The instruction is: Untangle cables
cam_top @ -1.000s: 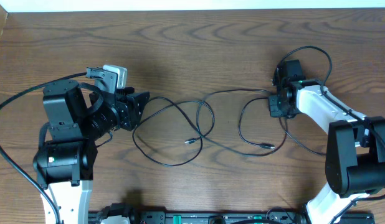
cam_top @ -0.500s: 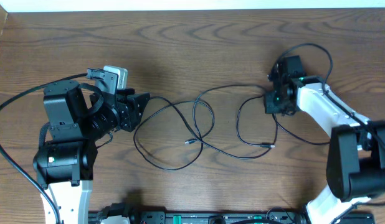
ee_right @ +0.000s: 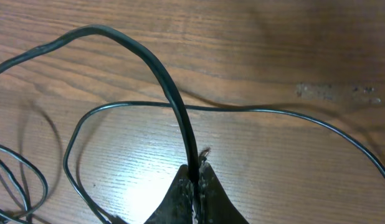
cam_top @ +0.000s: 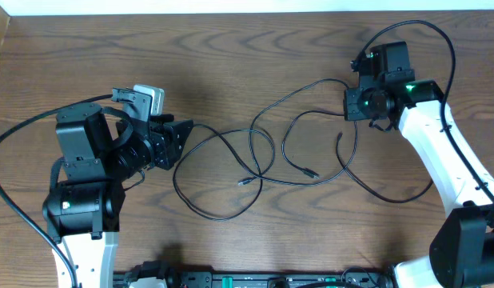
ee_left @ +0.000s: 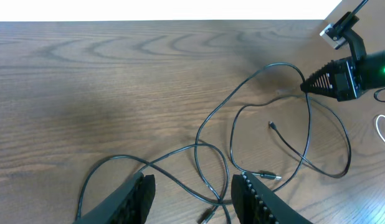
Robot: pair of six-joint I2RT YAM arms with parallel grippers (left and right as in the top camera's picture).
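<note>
Several thin black cables (cam_top: 255, 160) lie in crossed loops on the wooden table between the arms. Three small plug ends (cam_top: 309, 172) (cam_top: 244, 182) show over the wood. My right gripper (cam_top: 348, 104) is shut on one black cable (ee_right: 174, 93), which arches up from its fingertips (ee_right: 196, 180) and runs left towards the tangle. My left gripper (cam_top: 183, 144) hovers at the tangle's left end. In the left wrist view its jaws (ee_left: 195, 199) stand open, with cable strands (ee_left: 205, 162) lying on the table between them, untouched. The right gripper (ee_left: 308, 87) shows there too, at the far right.
The table's far edge (cam_top: 247, 10) meets a white strip. A black equipment rail (cam_top: 255, 280) runs along the near edge. The left arm's thick black cable (cam_top: 7, 200) loops off its left side. A thin white loop (ee_left: 382, 130) shows at the right edge of the left wrist view.
My right gripper has moved up and towards the table's far edge with the cable pinched, pulling that strand out. The loop and its plug end slid left. The left arm has not moved.
</note>
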